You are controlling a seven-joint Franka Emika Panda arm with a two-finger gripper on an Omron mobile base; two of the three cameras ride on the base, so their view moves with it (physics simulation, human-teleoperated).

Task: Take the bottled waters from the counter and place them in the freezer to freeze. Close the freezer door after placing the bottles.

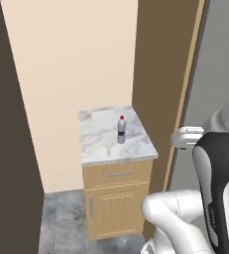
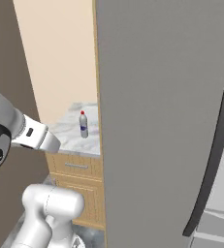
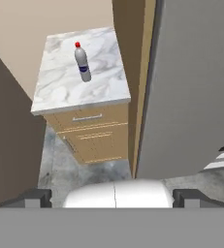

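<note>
A simulated kitchen corner. A small bench with a white-grey marble top sits on light wooden cabinet fronts, tucked between a cream wall and a tall brown panel. One bottled water stands upright near the middle of the marble — clear ribbed plastic, red cap, blue label. In the hand view the same bottle appears toward the far part of the slab, well apart from the robot. No bottle with a teal cap is to be seen on the bench.

To the right of the brown panel rises the freezer door, a broad plain grey surface with a long dark bar handle running down it. The door seems swung open toward the cameras, and beyond the handle pale shelves can be glimpsed.

The white arm is raised beside the door. The jaws are spread wide and hold nothing; the two dark finger tips stand far apart at the bottom of the hand view, which looks down on the bench from above.

The step in hand appears to be fetching the red-capped bottle. The next move calls for lowering the hand toward the bench, centring the open jaws around the bottle's narrow body without tipping it, then closing on it before swinging back to the freezer.
</note>
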